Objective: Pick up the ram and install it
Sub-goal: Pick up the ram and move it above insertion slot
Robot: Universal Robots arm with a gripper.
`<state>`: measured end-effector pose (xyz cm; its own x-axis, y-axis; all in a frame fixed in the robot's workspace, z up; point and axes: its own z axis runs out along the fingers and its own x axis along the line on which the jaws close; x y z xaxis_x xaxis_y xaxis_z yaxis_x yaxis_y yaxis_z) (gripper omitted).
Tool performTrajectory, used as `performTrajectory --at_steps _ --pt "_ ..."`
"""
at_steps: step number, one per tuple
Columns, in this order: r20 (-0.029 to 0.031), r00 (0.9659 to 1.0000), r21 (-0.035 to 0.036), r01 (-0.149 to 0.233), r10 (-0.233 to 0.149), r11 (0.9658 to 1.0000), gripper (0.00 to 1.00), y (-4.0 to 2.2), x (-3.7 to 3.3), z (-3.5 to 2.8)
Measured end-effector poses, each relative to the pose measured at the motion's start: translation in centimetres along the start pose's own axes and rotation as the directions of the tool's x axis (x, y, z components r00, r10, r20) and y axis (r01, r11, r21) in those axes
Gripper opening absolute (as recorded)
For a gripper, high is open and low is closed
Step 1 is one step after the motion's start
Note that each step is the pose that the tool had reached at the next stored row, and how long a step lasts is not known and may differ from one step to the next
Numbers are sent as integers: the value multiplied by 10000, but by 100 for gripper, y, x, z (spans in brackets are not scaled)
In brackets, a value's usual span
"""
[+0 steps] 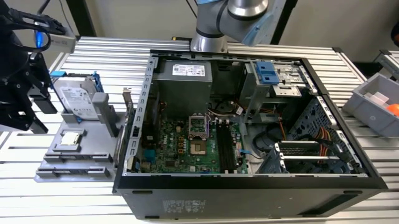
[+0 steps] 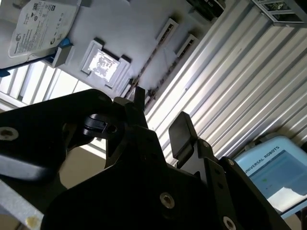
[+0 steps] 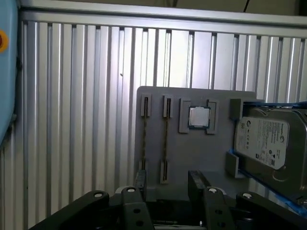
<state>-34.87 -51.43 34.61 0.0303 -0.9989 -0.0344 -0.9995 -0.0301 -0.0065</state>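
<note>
Ribbed metal tabletop (image 1: pixel 62 200). At the exterior view's left: black tool (image 3: pixel 169 184), fingers set fairly wide apart with nothing held, poised over the slotted end of a grey holder (image 1: pixel 87 156). The holder carries the ram (image 3: pixel 165 139), a thin stick standing on edge in a slot, with a second stick (image 3: pixel 145 136) just beside it. Next along is a square processor (image 3: pixel 198 117), then a hard drive (image 1: pixel 80 98) in a blue frame at the far end. Centre: open computer case (image 1: pixel 249 186), motherboard (image 1: pixel 187 149) exposed. Right: grey bin (image 1: pixel 374 105).
</note>
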Motion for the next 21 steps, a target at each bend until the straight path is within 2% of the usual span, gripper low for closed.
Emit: performTrajectory --at_steps 10,15,21 --pt "0 9999 -3 -156 156 9999 100 2 4 130" --pt "0 9999 -106 -160 160 9998 100 2 6 193" --pt "1 9999 -106 -160 160 9998 100 2 9 273"
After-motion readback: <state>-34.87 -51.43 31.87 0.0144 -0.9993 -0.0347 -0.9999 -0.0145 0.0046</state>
